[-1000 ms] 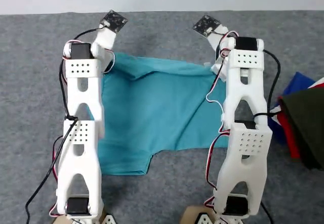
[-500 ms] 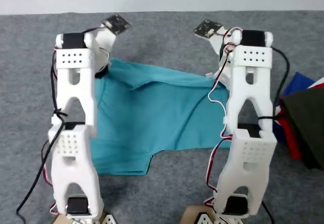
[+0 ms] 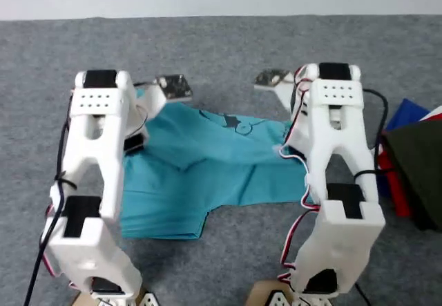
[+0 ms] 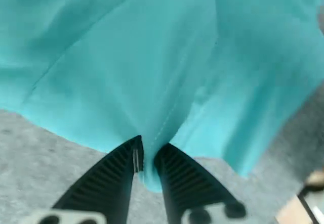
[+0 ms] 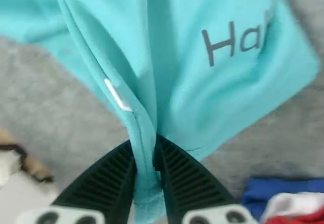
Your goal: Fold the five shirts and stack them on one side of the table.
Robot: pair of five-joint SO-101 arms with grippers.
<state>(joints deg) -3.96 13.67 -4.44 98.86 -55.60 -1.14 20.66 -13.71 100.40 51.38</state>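
A teal shirt (image 3: pixel 207 161) lies spread on the grey table between my two arms, its far edge lifted and folded toward the near side so dark print shows. My left gripper (image 4: pixel 147 155) is shut on the teal shirt (image 4: pixel 152 67) at its hem. My right gripper (image 5: pixel 146 158) is shut on the teal shirt (image 5: pixel 202 82) along a seam with a white tag. In the high view the left arm (image 3: pixel 97 154) stands over the shirt's left edge and the right arm (image 3: pixel 335 154) over its right edge.
A pile of other shirts (image 3: pixel 411 164), dark green, red and blue, sits at the table's right edge. Grey carpet-like table surface (image 3: pixel 221 43) lies open beyond the teal shirt. The arm bases stand at the near edge.
Both grippers have pulled back toward the near side, lifting the shirt's far edge and folding it over the body. The printed side now shows.
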